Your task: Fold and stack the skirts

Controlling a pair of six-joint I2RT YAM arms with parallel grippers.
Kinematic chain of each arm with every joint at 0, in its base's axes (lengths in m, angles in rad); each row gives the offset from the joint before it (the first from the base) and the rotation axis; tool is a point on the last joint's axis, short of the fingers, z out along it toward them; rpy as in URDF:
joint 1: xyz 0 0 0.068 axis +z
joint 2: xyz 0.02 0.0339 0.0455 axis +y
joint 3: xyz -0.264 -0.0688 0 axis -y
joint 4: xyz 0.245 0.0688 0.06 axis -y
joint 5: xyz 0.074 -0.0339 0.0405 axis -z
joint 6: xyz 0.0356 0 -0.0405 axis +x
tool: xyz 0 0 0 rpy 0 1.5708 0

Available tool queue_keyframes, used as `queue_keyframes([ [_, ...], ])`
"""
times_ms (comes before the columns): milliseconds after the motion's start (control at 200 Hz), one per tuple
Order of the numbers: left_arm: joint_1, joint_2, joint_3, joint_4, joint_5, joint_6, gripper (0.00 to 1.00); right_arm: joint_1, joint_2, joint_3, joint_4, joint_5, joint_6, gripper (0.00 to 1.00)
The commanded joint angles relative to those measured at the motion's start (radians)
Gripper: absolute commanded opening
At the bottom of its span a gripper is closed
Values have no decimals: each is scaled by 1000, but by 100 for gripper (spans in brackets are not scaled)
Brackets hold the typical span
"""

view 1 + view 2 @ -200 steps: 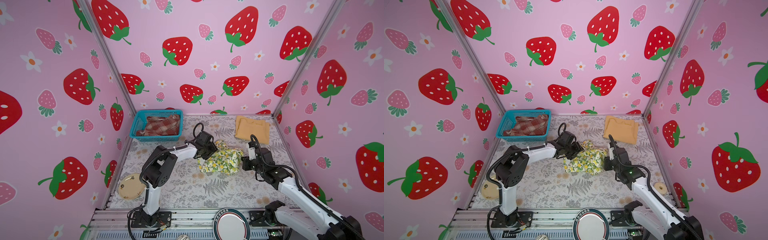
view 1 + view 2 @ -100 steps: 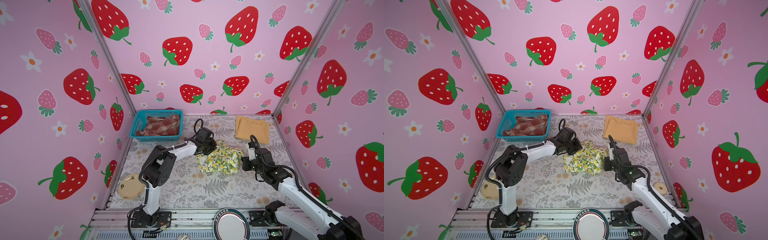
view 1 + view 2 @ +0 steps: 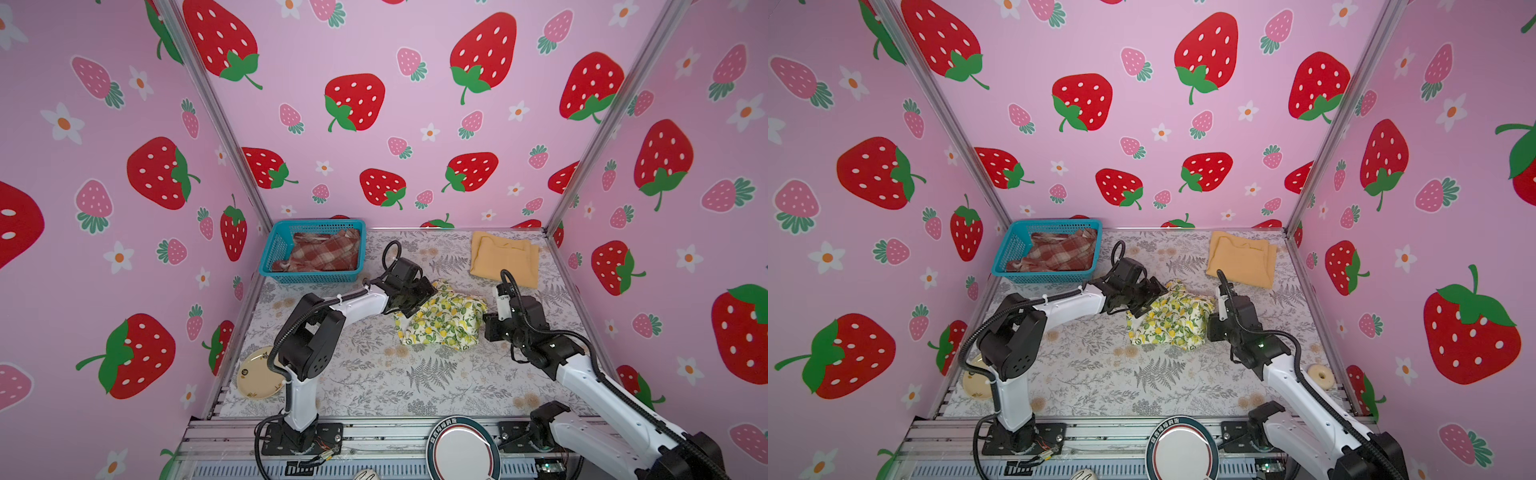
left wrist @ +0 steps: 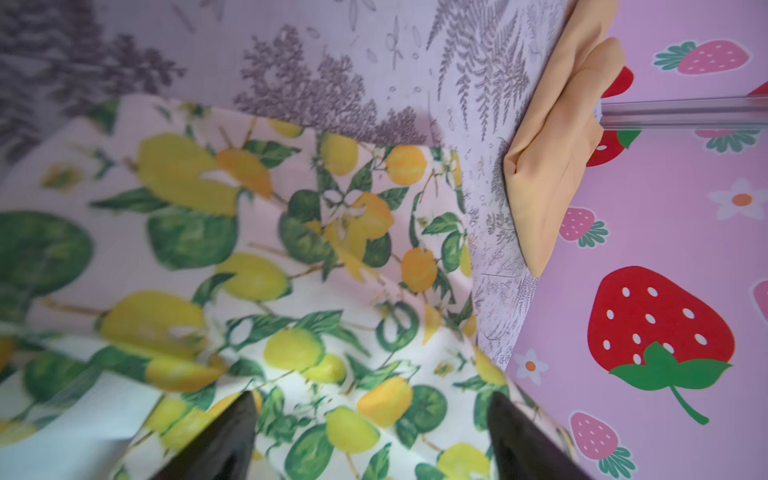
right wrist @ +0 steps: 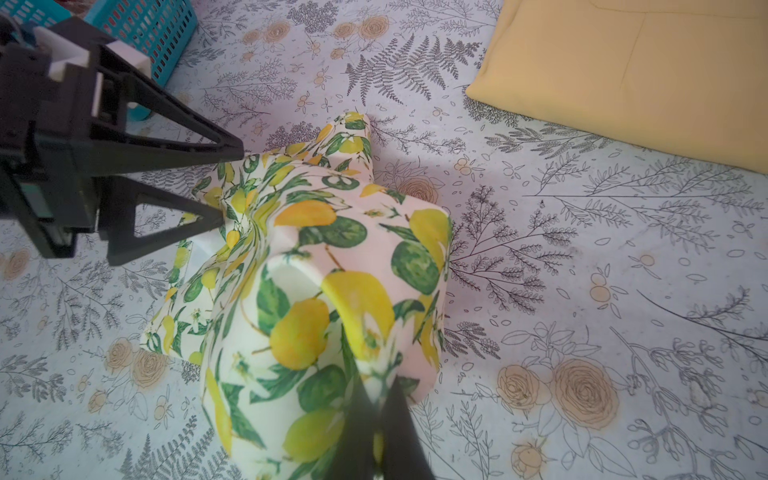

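The cream lemon-print skirt lies bunched at mid-table. My left gripper is open at its left edge, fingers spread over the cloth and holding nothing. At the skirt's right edge, my right gripper is shut on a fold, which it lifts slightly. The mustard-yellow skirt lies folded at the back right. A red-brown plaid skirt sits crumpled in the basket.
The teal mesh basket stands at the back left. A cream plate lies at the front left edge, a small ring at the right edge. Strawberry-print walls close three sides.
The left gripper has shifted slightly at the lemon skirt's left edge and its jaws now stand apart. The right arm has held its place with the fold.
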Motion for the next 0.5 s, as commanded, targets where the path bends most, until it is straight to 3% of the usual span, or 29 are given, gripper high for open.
queue_keyframes([
  [0, -6, -47, -49, 33, -52, -44, 99, 5, -2, 30, 3, 9, 4, 0],
  [495, 34, 81, 36, 44, -56, -55, 100, 6, -7, 37, -9, 11, 4, 0],
])
